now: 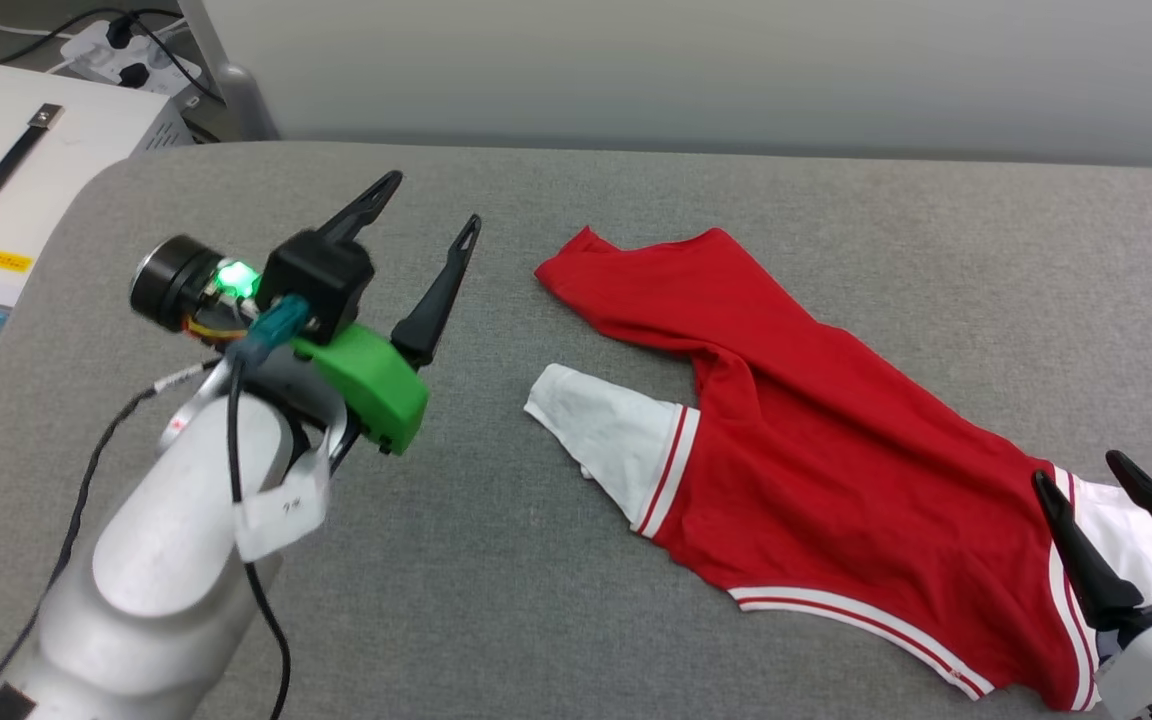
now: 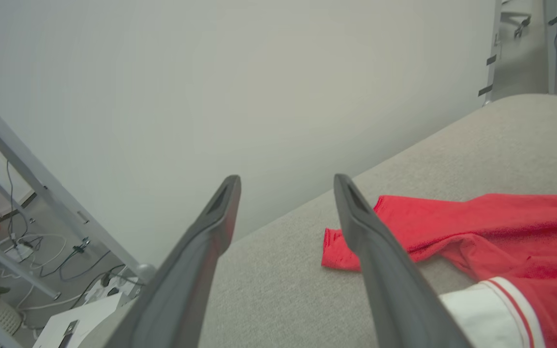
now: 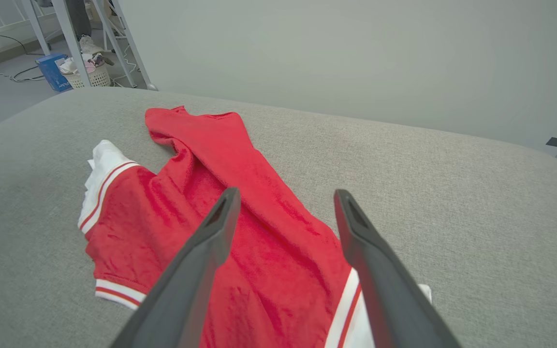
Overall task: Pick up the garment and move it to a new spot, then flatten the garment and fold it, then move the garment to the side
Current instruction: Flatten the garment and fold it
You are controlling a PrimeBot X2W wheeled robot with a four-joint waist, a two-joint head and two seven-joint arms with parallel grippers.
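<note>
Jaws on both arms are standing wide apart, gripping nothing. I'm seeing the garment (image 1: 816, 450) lying rumpled on the grey padded table (image 1: 536, 600), its long axis running from 10 o'clock to 4 o'clock. My right gripper (image 1: 1078, 468) is hovering over its 4 o'clock end, while the left gripper (image 1: 434, 200) is hanging off at 9 o'clock, clear of the cloth. I'm judging both reaches unobstructed.

Left fingers (image 1: 443, 288) splayed, raised – right fingers (image 1: 1079, 550) splayed

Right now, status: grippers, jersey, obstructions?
Left gripper open, clear of red jersey. Right gripper open over its sleeve. Jersey rumpled, unfolded, on grey padded surface. Nothing atop it.
</note>
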